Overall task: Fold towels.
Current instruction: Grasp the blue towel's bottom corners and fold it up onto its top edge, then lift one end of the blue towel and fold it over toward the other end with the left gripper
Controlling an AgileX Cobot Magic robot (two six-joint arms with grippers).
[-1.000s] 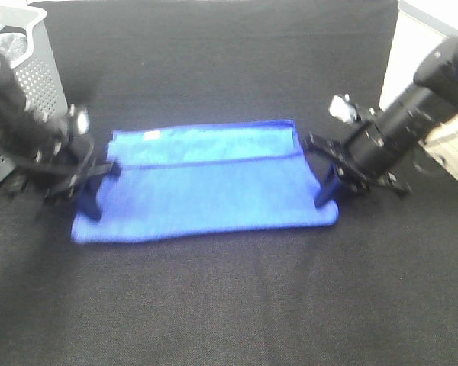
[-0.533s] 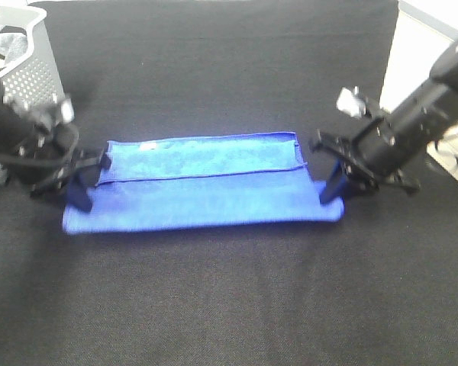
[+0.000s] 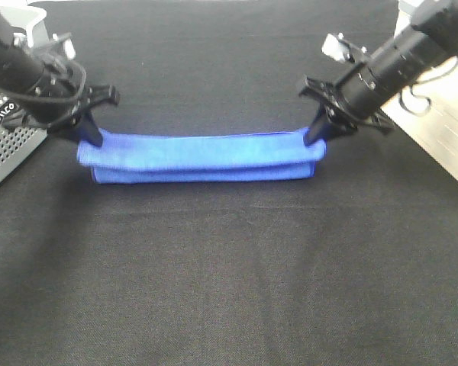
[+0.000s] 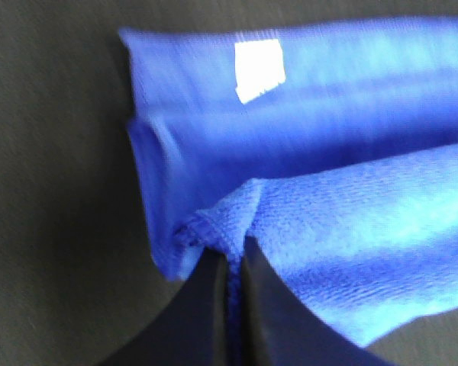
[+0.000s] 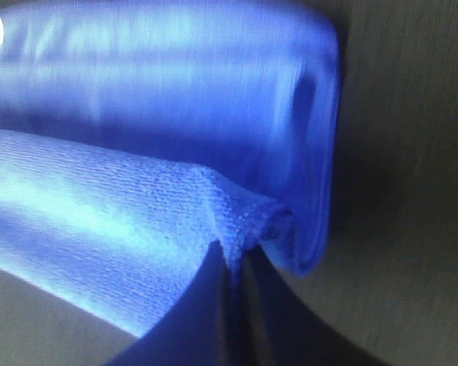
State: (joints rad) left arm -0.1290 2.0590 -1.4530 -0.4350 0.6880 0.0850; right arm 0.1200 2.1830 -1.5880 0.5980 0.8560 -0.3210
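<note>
Presently, my left gripper (image 3: pixel 94 139) and right gripper (image 3: pixel 314 139) each clamp one end of the folded blue towel (image 3: pixel 202 156) on the surface (image 3: pixel 229 290).

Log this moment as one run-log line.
left gripper: shut on towel end | right gripper: shut on other end | towel: narrow folded strip

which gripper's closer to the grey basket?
Left. The left gripper pinches the towel at the end just beside the basket; the right gripper pinches the opposite end, on the towel's far side.
</note>
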